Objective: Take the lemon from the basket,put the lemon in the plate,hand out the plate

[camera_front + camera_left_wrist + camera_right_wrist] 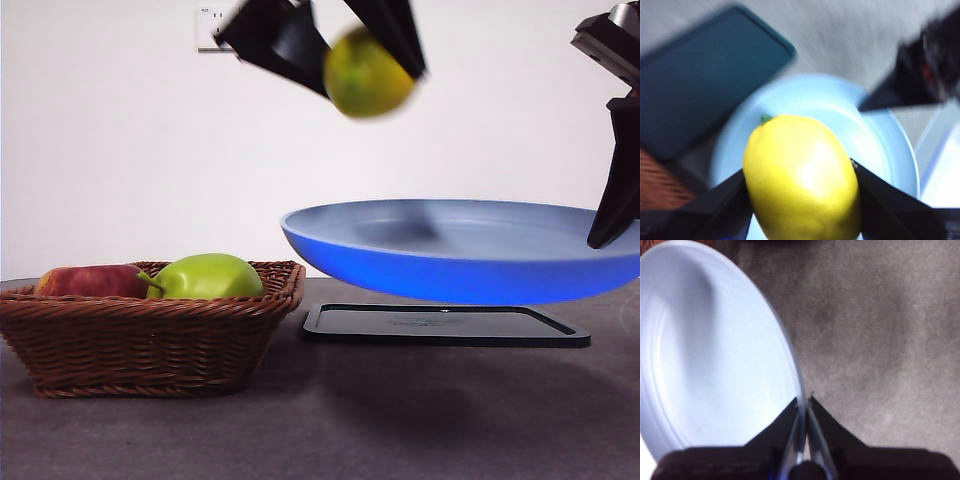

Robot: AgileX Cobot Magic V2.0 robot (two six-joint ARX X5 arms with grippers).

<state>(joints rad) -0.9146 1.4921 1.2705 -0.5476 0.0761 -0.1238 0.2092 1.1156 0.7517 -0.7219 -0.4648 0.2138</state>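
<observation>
lemon smooth, oval, clamped in left pincer; right pincer pinches matte plate rim.

lemon yellow, aloft | plate light-blue, raised | basket wicker, on table

The lemon is smeared by motion in the front view, and the left gripper clamped on it is cut off by the top edge there; in the left wrist view the lemon's lower end runs off the picture, and the black tray behind it is a blur. The plate runs past the right edge of the front view, hides part of the tray beneath it, and is cropped again in the right wrist view. In the basket, the rim hides the lower parts of the red apple and the green fruit.
</observation>
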